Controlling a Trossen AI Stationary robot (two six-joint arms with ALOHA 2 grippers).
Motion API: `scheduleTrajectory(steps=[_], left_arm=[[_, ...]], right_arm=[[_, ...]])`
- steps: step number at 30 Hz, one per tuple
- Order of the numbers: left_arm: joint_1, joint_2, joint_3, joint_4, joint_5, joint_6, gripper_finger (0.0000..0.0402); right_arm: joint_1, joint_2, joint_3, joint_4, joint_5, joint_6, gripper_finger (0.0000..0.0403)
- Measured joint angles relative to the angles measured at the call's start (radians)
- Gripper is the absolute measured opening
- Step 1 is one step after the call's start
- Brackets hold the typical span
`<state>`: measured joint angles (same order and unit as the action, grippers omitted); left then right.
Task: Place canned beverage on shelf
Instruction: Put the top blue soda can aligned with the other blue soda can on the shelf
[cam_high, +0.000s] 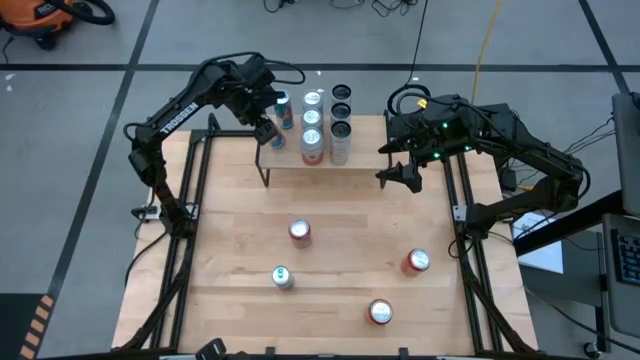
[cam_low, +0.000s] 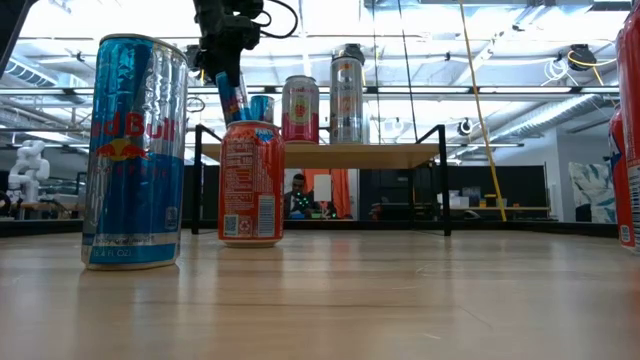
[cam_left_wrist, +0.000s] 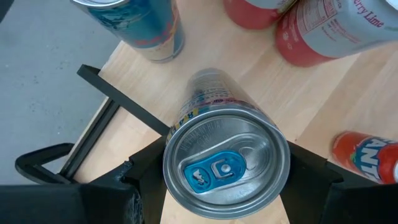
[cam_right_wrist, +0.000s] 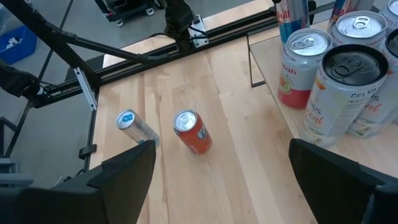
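Holding slim blue can (cam_left_wrist: 217, 149) between left jaws (cam_high: 268, 131), clamped near its top, tilted over shelf (cam_high: 290, 160) corner, w/ other cans (cam_high: 312, 138) just beyond. Needed: righted upright, lowered onto bare wood below jaws, clear of edge & neighbours, then released. Right jaws (cam_high: 405, 176) gaped wide, empty, beside shelf.

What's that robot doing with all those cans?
It is putting drink cans on a small shelf. The left gripper holds a slim blue can over the shelf's left end, near the cans already standing there. The right gripper waits open beside the shelf. Four more cans stand on the table.
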<state>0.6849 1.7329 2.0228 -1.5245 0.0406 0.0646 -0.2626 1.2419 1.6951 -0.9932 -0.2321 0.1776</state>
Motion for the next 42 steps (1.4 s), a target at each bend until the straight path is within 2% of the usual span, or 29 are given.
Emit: scheduleTrajectory(steps=[13,33,42], left_arm=[[0.000,0.000,0.000,0.054,-0.019,-0.006,0.0238],[-0.013,0.015,-0.001,0.050,-0.013,0.001,0.0238],[-0.014,0.030,-0.001,0.044,-0.005,-0.004,0.0254]], right_arm=[[0.000,0.000,0.000,0.000,0.000,0.001,0.0348],[0.000,0.000,0.000,0.001,0.000,0.001,0.0348],[0.000,0.000,0.000,0.001,0.000,0.001,0.0348]])
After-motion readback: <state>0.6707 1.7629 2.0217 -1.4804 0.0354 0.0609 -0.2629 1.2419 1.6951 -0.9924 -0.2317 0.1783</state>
